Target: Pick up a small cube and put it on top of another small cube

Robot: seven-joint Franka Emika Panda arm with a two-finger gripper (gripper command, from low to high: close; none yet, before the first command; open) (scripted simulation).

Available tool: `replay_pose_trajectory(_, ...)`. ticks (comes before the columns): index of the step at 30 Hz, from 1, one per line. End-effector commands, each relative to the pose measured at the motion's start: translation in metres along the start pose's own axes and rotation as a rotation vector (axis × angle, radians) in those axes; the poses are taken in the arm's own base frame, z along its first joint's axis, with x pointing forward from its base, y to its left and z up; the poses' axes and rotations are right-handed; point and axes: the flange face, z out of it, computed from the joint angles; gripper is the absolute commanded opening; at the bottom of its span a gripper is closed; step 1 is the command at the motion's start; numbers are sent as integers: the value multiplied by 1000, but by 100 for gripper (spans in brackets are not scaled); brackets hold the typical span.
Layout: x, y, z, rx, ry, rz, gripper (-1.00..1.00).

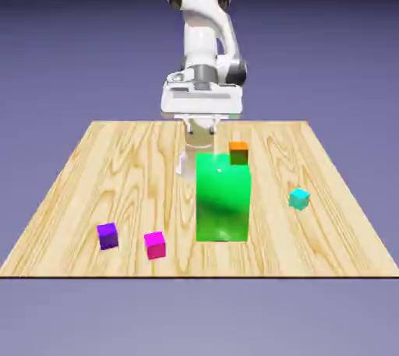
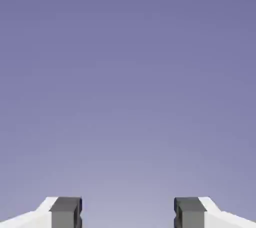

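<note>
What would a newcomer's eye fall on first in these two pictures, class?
The big green block stands out most, upright in the middle of the wooden table, with the white arm behind it and its gripper open and empty. On and around it lie small cubes: an orange cube on top of the block, a cyan cube toward the exterior view's right, and a purple cube and a magenta cube near the front left.
</note>
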Motion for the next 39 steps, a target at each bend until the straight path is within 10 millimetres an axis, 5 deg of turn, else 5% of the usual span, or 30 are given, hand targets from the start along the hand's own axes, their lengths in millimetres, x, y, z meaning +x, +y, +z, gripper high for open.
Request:
replay_pose_trajectory(1,5,7,9,-21,-20,-9,0)
replay_pose_trajectory(16,51,160,133,-268,-345,-153,0)
replay_pose_trajectory(28,52,314,187,-369,-603,-276,0)
replay_pose_trajectory(30,52,315,187,-369,-604,-276,0)
replay_pose_trajectory(36,17,344,239,-369,-604,-276,0)
replay_pose_trajectory(37,17,344,239,-369,-604,-276,-100)
replay_pose_trajectory(39,26,338,229,-370,-602,-279,-100)
